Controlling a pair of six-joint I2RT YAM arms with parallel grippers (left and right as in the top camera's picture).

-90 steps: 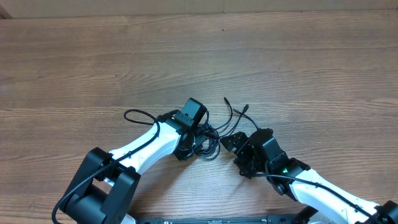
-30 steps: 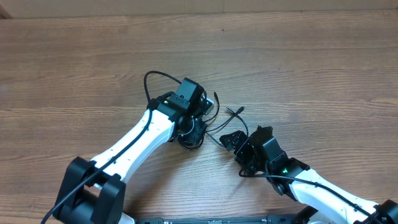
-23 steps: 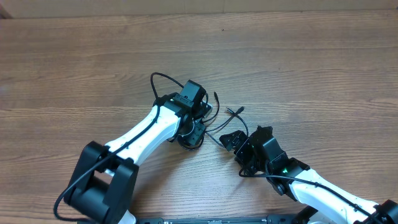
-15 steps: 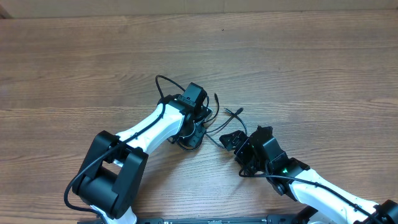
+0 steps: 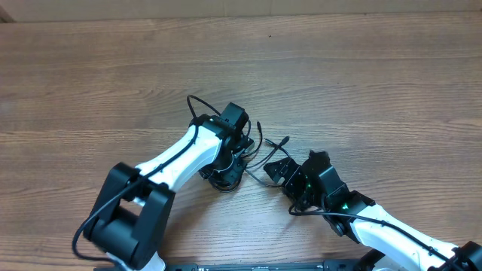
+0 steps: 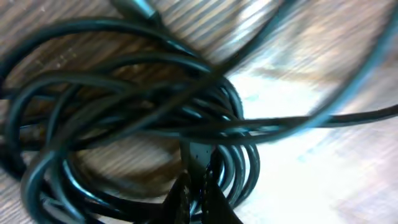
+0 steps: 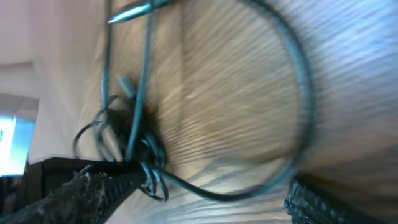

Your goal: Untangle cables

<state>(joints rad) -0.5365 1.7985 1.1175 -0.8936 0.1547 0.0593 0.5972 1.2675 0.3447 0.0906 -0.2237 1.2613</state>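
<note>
I have the left pincer [image 6: 198, 190] closed on one strand of the cables [image 6: 205, 124]. They lie in a tight coil on the table [image 5: 339, 83], near the middle and towards the near side. Pinching a single strand pins the coil, so a pull from the other side should open the tangle and not drag the whole lot along.

The right pincer [image 5: 282, 168] sits just right of the coil with its jaws wide apart and nothing gripped. In the right wrist view a loose loop curves across the gap between its fingers. I judge it is placed there to close on that loop and draw it rightward. Three plug ends stick out on the coil's far right.
</note>
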